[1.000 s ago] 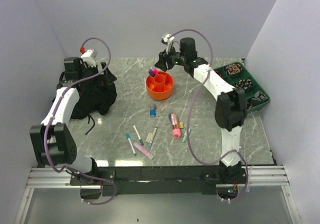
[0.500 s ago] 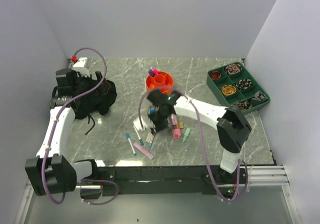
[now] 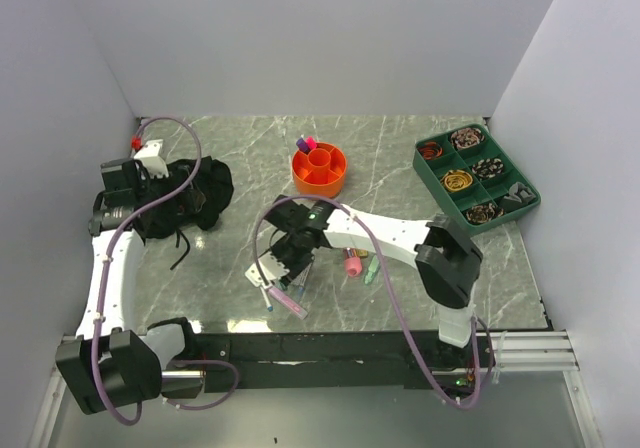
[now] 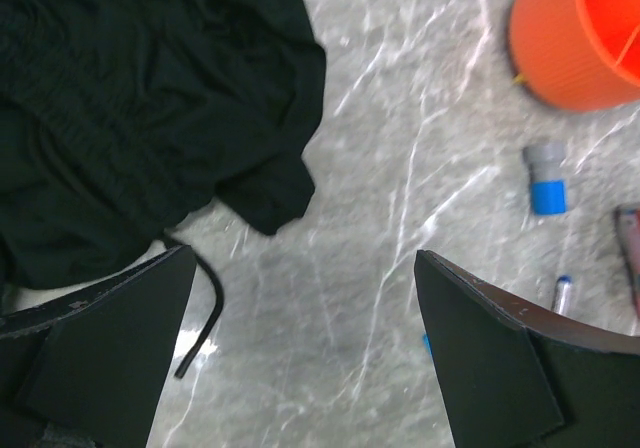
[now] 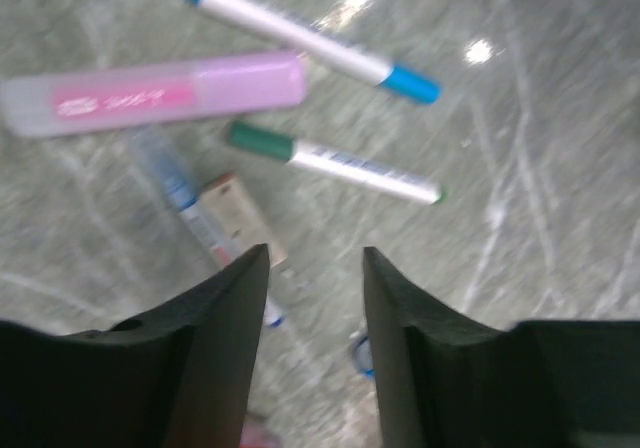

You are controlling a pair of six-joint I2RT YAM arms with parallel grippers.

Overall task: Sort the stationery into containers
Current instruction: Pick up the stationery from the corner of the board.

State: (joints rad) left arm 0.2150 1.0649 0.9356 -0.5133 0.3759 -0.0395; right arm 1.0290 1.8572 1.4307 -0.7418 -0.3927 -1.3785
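Right gripper [image 5: 315, 268] half-open, empty, low over crowded stationery: pink translucent plastic highlighter [image 5: 160, 93], green-capped white pen [image 5: 335, 163], small beige block [image 5: 240, 218]. Round orange plastic holder [image 3: 318, 192] well apart, further back. Left gripper [image 4: 303, 268] wide open, empty. Risk: jaws pinch two items, or roll pen aside.

The table [image 3: 260, 143] looks like polished grey marble, glossy with glare. The holder [image 4: 575, 43] is smooth orange plastic; at its 9 o'clock the cloth [image 4: 130, 98] is matt black fabric, creased. The highlighter [image 5: 150, 93] seems frosted pink plastic, though blurred.
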